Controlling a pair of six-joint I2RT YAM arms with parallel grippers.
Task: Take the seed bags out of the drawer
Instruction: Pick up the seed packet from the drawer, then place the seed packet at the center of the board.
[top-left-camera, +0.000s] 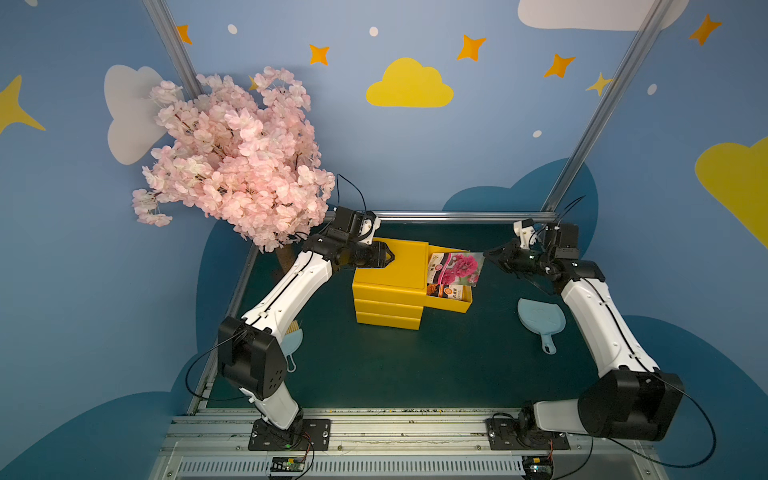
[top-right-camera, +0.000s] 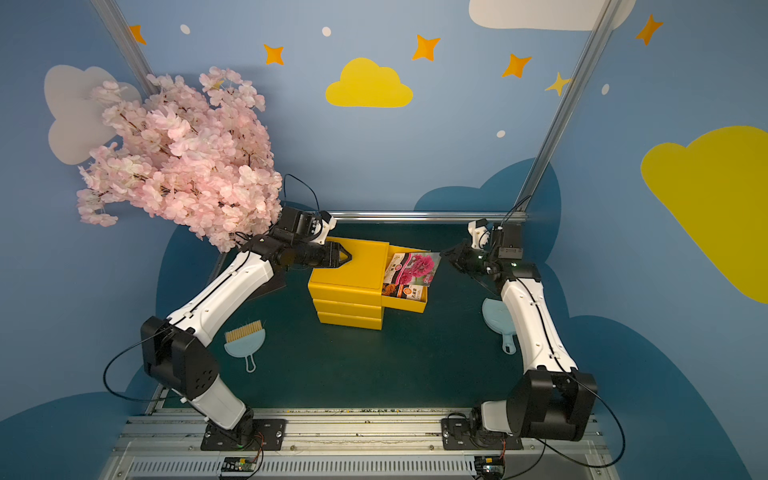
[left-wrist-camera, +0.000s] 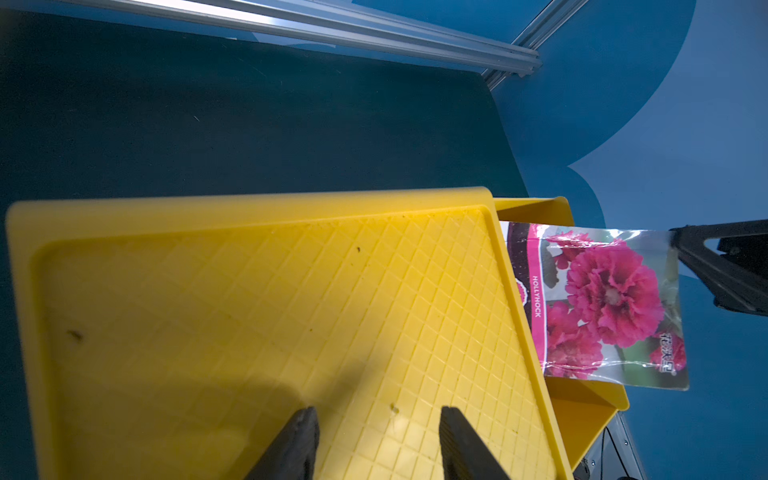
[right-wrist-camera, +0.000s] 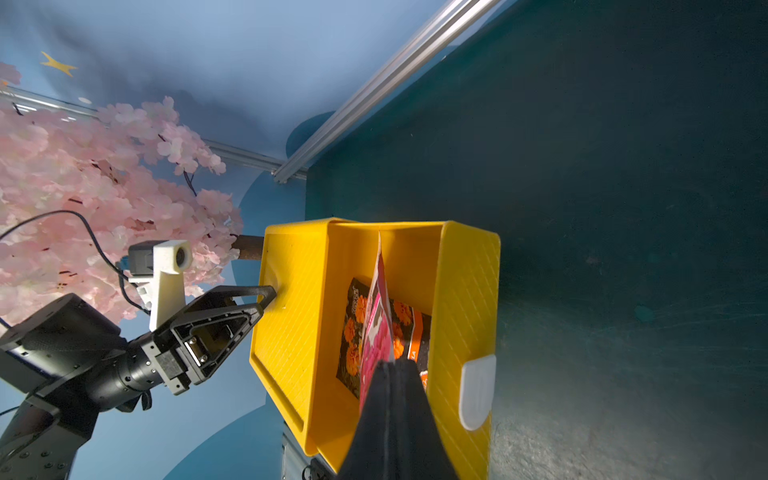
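A yellow drawer chest (top-left-camera: 395, 270) stands mid-table with its top drawer (top-left-camera: 451, 306) pulled out to the right. My right gripper (top-left-camera: 488, 252) (right-wrist-camera: 392, 363) is shut on the corner of a pink-flower seed bag (top-left-camera: 457, 268) (left-wrist-camera: 602, 303) (right-wrist-camera: 378, 328), which hangs tilted above the open drawer. A second seed bag with orange flowers (top-left-camera: 446, 291) (right-wrist-camera: 353, 328) lies flat on the drawer floor beneath it. My left gripper (top-left-camera: 390, 255) (left-wrist-camera: 378, 411) rests over the chest's ribbed top, open, with nothing between its fingers.
A pale blue dustpan (top-left-camera: 540, 322) lies on the mat under my right arm. A small brush (top-right-camera: 245, 340) lies front left by my left arm. A pink blossom tree (top-left-camera: 232, 158) stands at the back left. An aluminium rail (top-left-camera: 457, 216) borders the back.
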